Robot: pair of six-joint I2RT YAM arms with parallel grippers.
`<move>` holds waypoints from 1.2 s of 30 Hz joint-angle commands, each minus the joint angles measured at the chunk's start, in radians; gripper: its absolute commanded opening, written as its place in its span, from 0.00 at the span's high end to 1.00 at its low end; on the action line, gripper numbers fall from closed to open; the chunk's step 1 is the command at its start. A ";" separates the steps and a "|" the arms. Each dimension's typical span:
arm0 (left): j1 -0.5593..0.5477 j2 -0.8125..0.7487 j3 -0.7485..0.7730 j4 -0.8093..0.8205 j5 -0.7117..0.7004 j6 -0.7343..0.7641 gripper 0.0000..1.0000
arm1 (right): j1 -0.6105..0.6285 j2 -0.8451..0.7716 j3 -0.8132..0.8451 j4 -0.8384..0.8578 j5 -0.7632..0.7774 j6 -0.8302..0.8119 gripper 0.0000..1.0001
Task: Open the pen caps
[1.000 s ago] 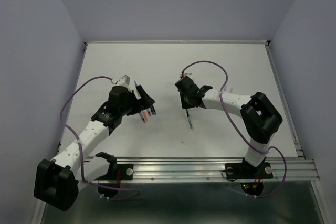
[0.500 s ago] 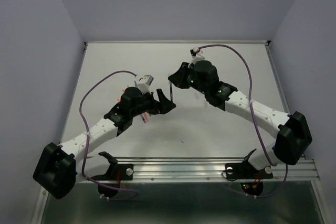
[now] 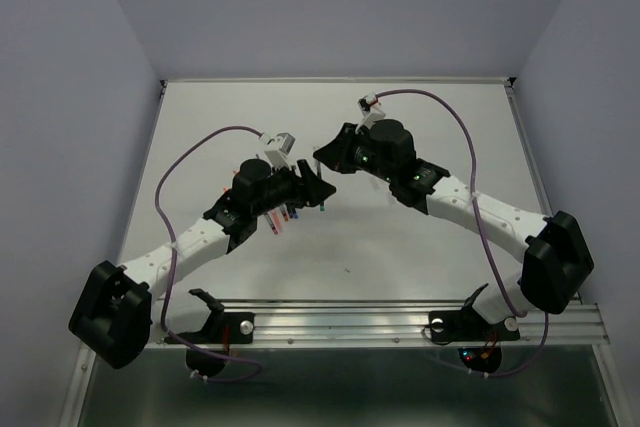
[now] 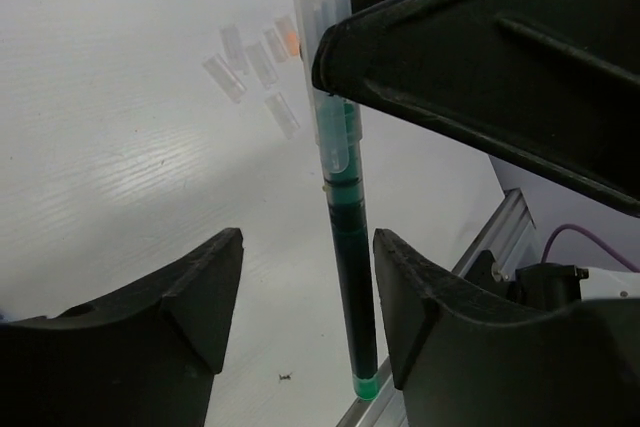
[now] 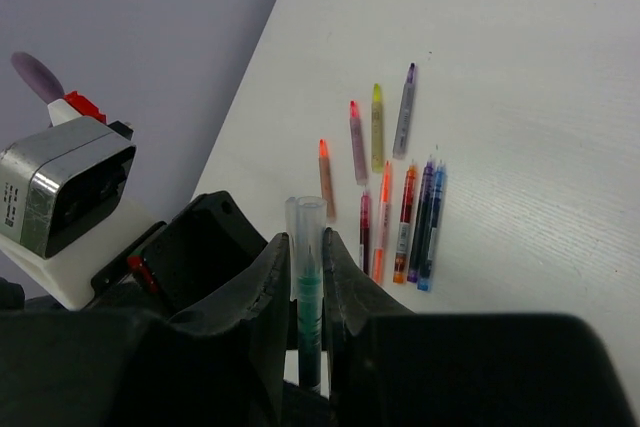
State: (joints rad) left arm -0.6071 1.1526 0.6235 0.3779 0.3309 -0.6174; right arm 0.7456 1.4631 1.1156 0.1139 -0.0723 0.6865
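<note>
Left wrist | left tool (image 4: pixel 303 282) apart around slim green pen (image 4: pixel 352 287) | translucent cap (image 4: pixel 322 7) | right tool (image 5: pixel 306 272) clamps pen

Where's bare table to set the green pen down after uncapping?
Free: the table along the far wall behind both arms, and the strip between the right arm and front rail. Crowded: centre-left, where the pens lie under the left arm and the green pen is held.
</note>
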 commanded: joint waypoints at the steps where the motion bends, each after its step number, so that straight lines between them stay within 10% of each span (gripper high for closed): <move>1: -0.005 -0.016 0.042 0.062 -0.021 -0.007 0.45 | -0.005 0.000 0.001 0.072 -0.026 0.010 0.95; 9: -0.005 0.006 0.056 0.062 -0.009 -0.024 1.00 | -0.005 -0.001 -0.022 0.090 -0.018 -0.018 0.99; 25: -0.115 -0.033 -0.071 0.099 0.048 -0.105 1.00 | -0.123 0.146 0.168 0.317 0.476 -0.157 0.99; 36: -0.131 0.012 0.022 -0.150 -0.216 -0.136 1.00 | -0.183 0.085 0.063 0.175 0.323 -0.229 0.99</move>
State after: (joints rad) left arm -0.7341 1.1400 0.5423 0.3420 0.2604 -0.7479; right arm 0.5610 1.6108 1.2457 0.3443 0.3119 0.5129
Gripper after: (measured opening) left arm 0.215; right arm 0.206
